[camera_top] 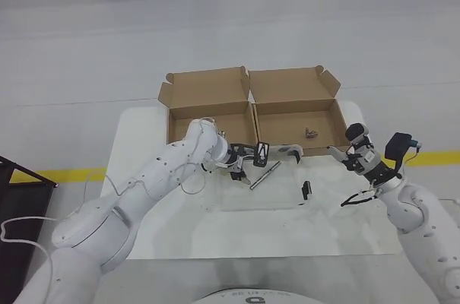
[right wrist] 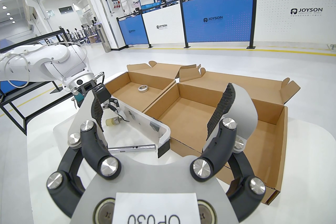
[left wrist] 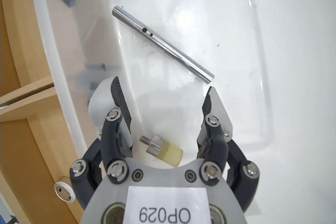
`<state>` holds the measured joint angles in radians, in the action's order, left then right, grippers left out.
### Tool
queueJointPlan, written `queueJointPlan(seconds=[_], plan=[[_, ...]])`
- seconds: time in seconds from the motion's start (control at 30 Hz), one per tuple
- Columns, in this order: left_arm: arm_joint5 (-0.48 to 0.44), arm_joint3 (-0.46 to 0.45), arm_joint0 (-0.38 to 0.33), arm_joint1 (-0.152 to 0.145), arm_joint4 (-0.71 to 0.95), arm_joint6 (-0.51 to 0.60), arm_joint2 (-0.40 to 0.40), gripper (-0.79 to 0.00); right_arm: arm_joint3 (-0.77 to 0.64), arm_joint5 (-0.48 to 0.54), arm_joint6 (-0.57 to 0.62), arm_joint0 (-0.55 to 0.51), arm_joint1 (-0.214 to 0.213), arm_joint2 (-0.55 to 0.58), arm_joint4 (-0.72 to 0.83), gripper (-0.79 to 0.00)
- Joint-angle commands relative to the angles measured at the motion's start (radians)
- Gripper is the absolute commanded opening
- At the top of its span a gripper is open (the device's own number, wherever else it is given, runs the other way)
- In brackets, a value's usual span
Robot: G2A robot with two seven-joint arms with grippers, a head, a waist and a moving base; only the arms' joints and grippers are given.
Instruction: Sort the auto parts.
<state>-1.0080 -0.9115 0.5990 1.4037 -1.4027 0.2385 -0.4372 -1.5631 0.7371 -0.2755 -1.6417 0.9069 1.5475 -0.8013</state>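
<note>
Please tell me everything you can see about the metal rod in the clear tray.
The rod is a thin, straight cylinder that looks like polished steel, with flat-cut ends and two small dark holes in its side near the middle. It lies flat and free on the floor of the clear tray, touching nothing else. The open left gripper is over the tray near one end, not touching it.

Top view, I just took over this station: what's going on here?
The left hand is open over the clear tray, just above a small capped stud, holding nothing. A metal rod lies in the tray too. The right hand is open and empty beside the right box, which holds a small part; the left box holds a ring.
</note>
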Motion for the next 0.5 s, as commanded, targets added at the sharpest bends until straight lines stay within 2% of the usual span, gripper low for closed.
queueJointPlan(seconds=[0.0,0.07,0.23,0.47], plan=[[-0.004,-0.006,0.004,-0.004,-0.007,-0.006,-0.004,-0.191,0.0,0.0,0.0,0.0,0.0,0.0,0.0,0.0],[-0.004,-0.012,0.008,-0.008,-0.014,-0.009,-0.006,-0.179,0.0,0.0,0.0,0.0,0.0,0.0,0.0,0.0],[-0.004,-0.022,0.024,-0.01,-0.014,-0.013,0.006,-0.212,0.0,0.0,0.0,0.0,0.0,0.0,0.0,0.0],[-0.004,-0.004,0.023,0.003,0.019,-0.003,0.027,-0.323,0.0,0.0,0.0,0.0,0.0,0.0,0.0,0.0]])
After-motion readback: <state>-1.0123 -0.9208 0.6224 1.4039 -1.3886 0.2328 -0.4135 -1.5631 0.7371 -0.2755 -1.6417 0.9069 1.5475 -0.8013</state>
